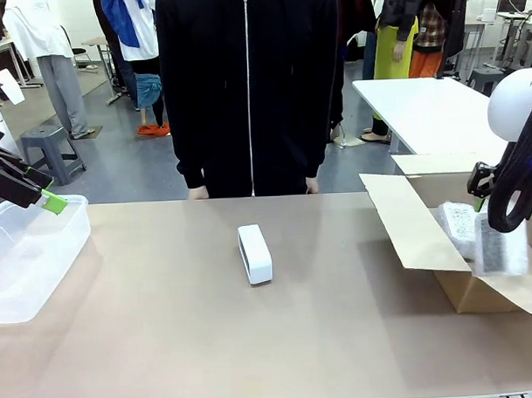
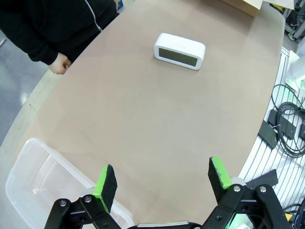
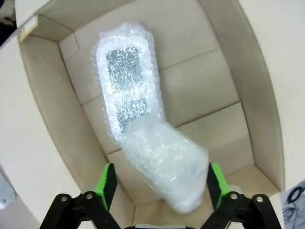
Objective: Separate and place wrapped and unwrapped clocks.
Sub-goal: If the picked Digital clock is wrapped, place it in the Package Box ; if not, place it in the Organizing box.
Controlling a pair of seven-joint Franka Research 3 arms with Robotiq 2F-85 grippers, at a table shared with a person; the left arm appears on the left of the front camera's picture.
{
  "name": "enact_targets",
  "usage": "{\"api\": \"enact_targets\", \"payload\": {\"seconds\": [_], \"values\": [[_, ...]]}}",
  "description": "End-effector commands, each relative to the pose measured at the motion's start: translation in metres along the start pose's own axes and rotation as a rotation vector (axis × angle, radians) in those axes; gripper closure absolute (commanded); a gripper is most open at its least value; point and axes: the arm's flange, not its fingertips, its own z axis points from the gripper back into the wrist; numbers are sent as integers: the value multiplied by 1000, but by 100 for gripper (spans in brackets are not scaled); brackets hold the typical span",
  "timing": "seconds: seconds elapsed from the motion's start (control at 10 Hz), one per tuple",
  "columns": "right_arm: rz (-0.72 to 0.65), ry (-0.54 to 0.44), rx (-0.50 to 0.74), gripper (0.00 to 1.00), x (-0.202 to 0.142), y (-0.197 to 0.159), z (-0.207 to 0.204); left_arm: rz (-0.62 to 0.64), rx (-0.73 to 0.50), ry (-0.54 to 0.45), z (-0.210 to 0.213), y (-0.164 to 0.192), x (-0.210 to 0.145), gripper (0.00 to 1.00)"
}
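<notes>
The unwrapped clock [image 1: 255, 253], a smooth white rounded block, lies on its side mid-table; the left wrist view shows its grey face [image 2: 179, 50]. My left gripper [image 2: 162, 180] is open and holds nothing, hovering over the left table end [image 1: 49, 202], well away from the clock. One wrapped clock lies in the cardboard box [image 3: 52, 109]; a second, just released, is dropping in. The one with a grey speckled patch [image 3: 126, 81] lies flat. The plain bubble-wrap bundle [image 3: 167, 164] overlaps its near end, blurred. My right gripper [image 3: 161, 180] is open just above it, fingers [image 3: 107, 179] standing wide on either side.
A clear plastic bin [image 1: 28, 255] stands at the table's left end, under my left gripper. The cardboard box [image 1: 425, 237] has its flaps open at the right end. A person in black stands at the far edge, both hands [image 2: 59, 64] at the table rim.
</notes>
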Motion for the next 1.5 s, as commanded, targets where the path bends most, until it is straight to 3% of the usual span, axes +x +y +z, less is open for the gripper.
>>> {"api": "enact_targets", "payload": {"seconds": [0.0, 0.5, 0.7, 1.0, 1.1, 1.4], "values": [[-34, -27, -29, 0, 6, 3, 2, -14, -12, -8, -1, 2, -1, 0], [-17, -40, 6, 0, 9, 17, 27, -14, -12, -8, -1, 2, -1, 0], [34, -83, 42, 0, 2, 27, 82, -14, -12, -8, -1, 2, -1, 0], [140, -7, 27, 0, -11, 32, 154, -14, -12, -8, -1, 2, -1, 0], [142, 34, 80, 0, -15, 33, 170, -14, -12, -8, -1, 2, -1, 0], [137, 21, 88, 0, -31, 32, 202, -14, -12, -8, -1, 2, -1, 0]]}}
